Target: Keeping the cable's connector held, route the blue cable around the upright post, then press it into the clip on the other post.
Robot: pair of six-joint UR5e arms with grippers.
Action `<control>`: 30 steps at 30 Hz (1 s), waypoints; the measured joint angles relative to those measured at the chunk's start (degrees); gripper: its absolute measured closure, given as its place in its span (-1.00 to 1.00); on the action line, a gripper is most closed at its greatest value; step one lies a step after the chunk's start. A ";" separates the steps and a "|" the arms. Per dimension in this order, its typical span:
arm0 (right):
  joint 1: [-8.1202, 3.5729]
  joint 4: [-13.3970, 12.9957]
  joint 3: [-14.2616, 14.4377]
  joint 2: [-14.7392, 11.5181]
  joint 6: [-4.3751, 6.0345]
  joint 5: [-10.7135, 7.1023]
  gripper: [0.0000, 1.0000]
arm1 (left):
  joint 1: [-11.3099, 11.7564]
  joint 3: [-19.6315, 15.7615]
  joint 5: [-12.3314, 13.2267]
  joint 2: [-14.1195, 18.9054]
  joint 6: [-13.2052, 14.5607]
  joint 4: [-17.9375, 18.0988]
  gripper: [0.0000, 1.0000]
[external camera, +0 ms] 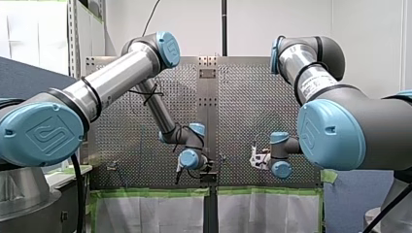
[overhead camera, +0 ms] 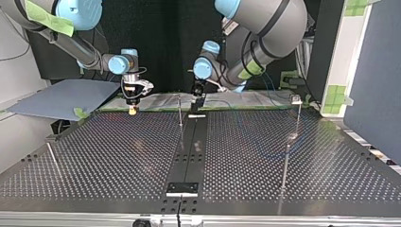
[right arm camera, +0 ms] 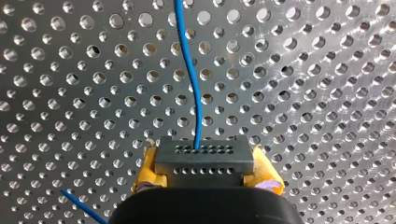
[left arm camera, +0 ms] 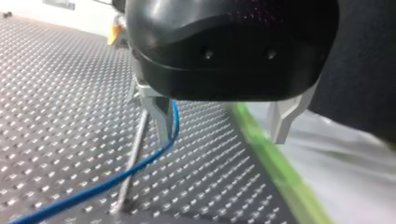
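Note:
In the right wrist view my right gripper (right arm camera: 205, 169) has its yellow pads shut on a grey connector block (right arm camera: 204, 156). The blue cable (right arm camera: 194, 88) runs out of the block and away over the perforated table. My left gripper (left arm camera: 220, 135) stands open, its metal fingers (left arm camera: 158, 114) wide apart. The cable (left arm camera: 140, 164) passes just inside one finger and trails off across the table, next to a thin upright post (left arm camera: 134, 156). In the top view that post (overhead camera: 179, 111) stands beside my left gripper (overhead camera: 196, 101), and my right gripper (overhead camera: 133, 108) hangs further left. A post topped with a clip (overhead camera: 296, 99) stands at the right.
A green taped edge (left arm camera: 271, 163) with white sheeting beyond it borders the table close to my left gripper. More thin posts (overhead camera: 285, 165) (overhead camera: 53, 160) stand nearer the top view's camera. A black strip with a bracket (overhead camera: 182, 188) runs down the middle. A grey board (overhead camera: 61, 97) lies at the top view's left.

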 joint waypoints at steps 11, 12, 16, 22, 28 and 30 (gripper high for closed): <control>0.00 0.02 0.01 0.40 0.00 0.00 1.00 | -1.94 -2.05 1.65 2.76 -0.12 1.15 -1.00; 0.00 0.01 0.02 0.44 0.00 0.00 1.00 | -2.05 -2.07 1.74 2.95 -0.16 1.15 -1.00; 0.00 0.02 0.01 0.50 0.00 0.00 1.00 | -2.28 -2.05 2.60 3.28 -0.74 0.94 -1.00; 0.00 0.03 0.01 0.58 0.00 0.00 1.00 | -2.43 -2.05 3.28 3.33 -1.32 0.48 -1.00; 0.00 0.03 0.00 0.60 0.00 0.00 1.00 | -2.48 -2.07 3.34 3.33 -2.04 0.50 -1.00; 0.00 0.03 0.00 0.64 0.00 0.00 1.00 | -2.48 -2.08 3.33 3.33 -2.20 0.54 -1.00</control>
